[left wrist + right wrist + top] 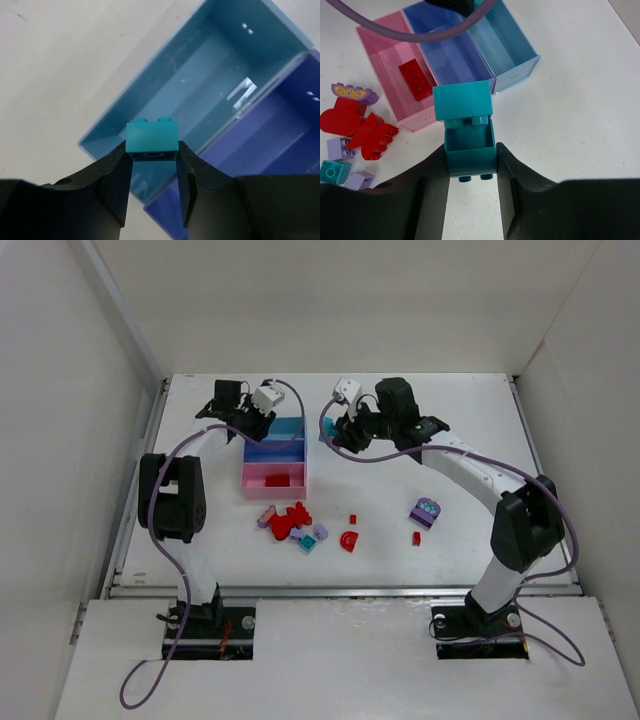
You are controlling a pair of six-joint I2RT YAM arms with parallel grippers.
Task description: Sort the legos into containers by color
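L end effector point(152, 165) clamped on teal brick point(152, 137) over light blue tray point(220, 65) rim; R end effector point(470, 167) clamped on teal box point(469, 145).

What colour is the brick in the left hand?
Teal. The brick in the left hand shows best in the left wrist view.

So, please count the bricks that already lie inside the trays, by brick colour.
Red: 1, the red brick in the pink tray.
Teal: 0; the left gripper holds a teal brick, the right gripper a teal piece.
Lilac: 0.
Total: 1.
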